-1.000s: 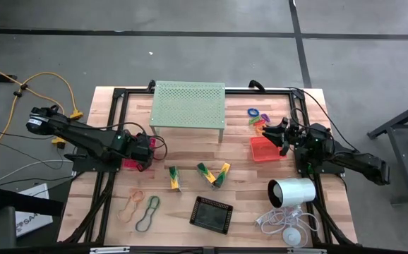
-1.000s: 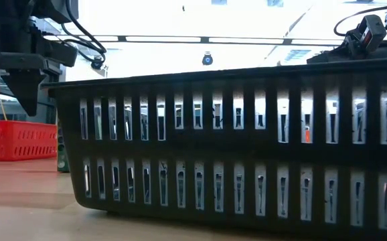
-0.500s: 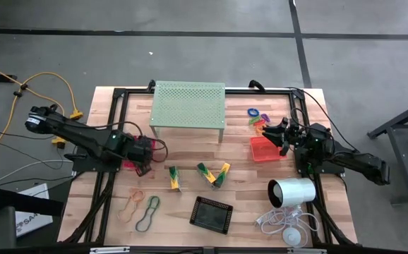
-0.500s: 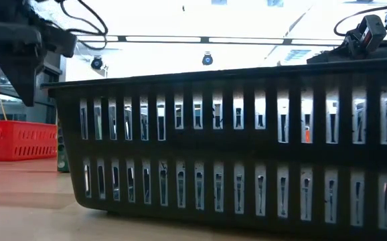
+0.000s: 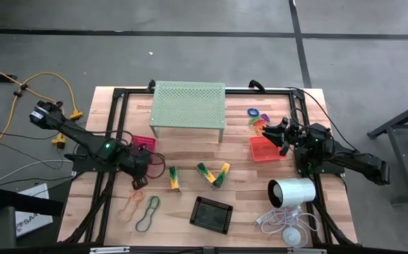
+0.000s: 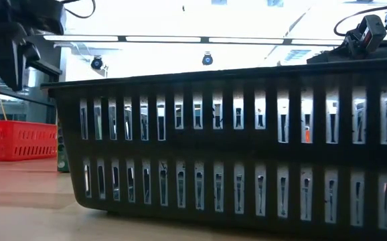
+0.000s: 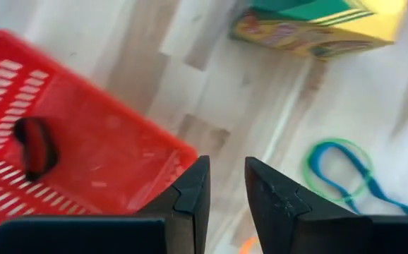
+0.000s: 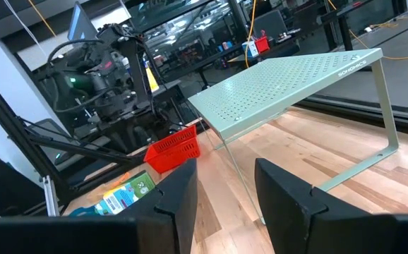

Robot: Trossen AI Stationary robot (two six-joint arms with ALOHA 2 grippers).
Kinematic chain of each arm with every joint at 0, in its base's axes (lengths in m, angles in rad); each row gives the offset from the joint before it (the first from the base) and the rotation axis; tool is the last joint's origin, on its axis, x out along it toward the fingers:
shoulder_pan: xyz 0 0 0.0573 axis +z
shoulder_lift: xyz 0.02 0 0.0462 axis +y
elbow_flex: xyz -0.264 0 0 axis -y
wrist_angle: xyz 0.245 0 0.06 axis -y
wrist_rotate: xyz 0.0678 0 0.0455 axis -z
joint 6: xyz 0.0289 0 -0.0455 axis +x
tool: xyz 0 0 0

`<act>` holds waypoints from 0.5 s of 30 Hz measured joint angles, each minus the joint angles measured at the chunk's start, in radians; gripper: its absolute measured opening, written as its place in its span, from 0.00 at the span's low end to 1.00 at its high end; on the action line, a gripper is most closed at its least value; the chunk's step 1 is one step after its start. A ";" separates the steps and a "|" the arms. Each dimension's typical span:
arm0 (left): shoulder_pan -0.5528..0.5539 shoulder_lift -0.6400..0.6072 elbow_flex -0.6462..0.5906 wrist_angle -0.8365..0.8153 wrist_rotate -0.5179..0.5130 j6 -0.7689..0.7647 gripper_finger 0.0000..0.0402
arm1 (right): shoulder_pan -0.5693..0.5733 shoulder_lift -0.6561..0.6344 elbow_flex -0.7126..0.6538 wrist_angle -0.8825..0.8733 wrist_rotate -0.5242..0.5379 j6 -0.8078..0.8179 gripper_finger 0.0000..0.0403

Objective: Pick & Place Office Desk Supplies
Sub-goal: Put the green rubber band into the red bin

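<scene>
From the overhead camera I have the left gripper [image 5: 139,171] in the left-centre of the frame, just below the pink-red mesh tray [image 5: 143,143] and above the orange rubber-band loop [image 5: 128,206] and green rubber-band loop [image 5: 147,209] at the lower left. On its wrist camera the fingers [image 7: 190,194] stand a narrow gap apart with nothing between them, over bare wood beside the tray corner. The yellow-and-green boxes [image 5: 212,173] lie mid-frame, with one more [image 5: 174,178] to their left, and the black mesh tray [image 5: 211,213] sits lower centre. My right gripper [image 5: 280,134] waits at the right of the frame, over the orange mesh tray [image 5: 264,149], its jaws parted and empty on its own wrist camera. The small rings [image 5: 258,117] cluster just above that tray, right of the pale green stand [image 5: 188,104]. The white cylinder [image 5: 291,192] lies at the lower right.
</scene>
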 joint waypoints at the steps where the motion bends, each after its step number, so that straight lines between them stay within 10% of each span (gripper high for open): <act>1: -0.015 0.005 0.000 0.017 0.000 0.005 0.21 | 0.000 0.000 0.000 0.000 0.000 0.000 0.32; 15: -0.193 0.069 0.000 0.227 0.001 0.087 0.21 | 0.000 0.000 0.000 0.000 0.000 0.000 0.32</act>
